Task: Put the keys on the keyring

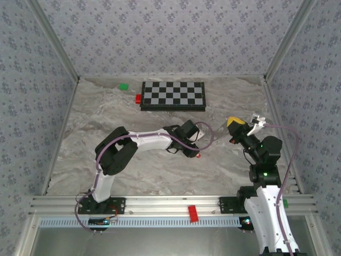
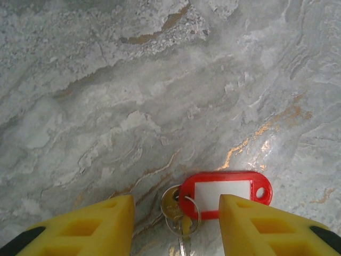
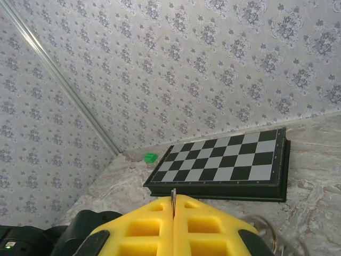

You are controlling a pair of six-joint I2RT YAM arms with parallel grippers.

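Left side: find the left gripper (image 2: 176,232) low over the marble table (image 2: 106,96), near the middle of the top view. Yellow fingers (image 2: 85,229) partly open, closing on the keys.

See the keys (image 2: 226,193) flat on the table at the lower centre of the left wrist view: red tag with white centre, lying crosswise, its left end between the two fingers and its right end just above the right finger. Joined at the tag's left end: a small metal ring (image 2: 186,216) and a brass key (image 2: 171,202). No contact with either finger. In the top view, reads as a red speck (image 1: 198,156) just below the left gripper.

Right side: find the right gripper (image 3: 173,205) raised at the right of the top view, aimed at the back wall. Fingers pressed together, pinching a thin metal sliver (image 3: 173,194) in the seam; cannot tell what it belongs to.

Keyring (image 3: 273,230): faint grey loop at the lower right of the right wrist view, beside the right finger. Cannot tell whether touching.

Background: chessboard (image 1: 173,96) at the top centre, red block (image 1: 138,98) touching its left edge, green block (image 1: 123,86) further up and left.
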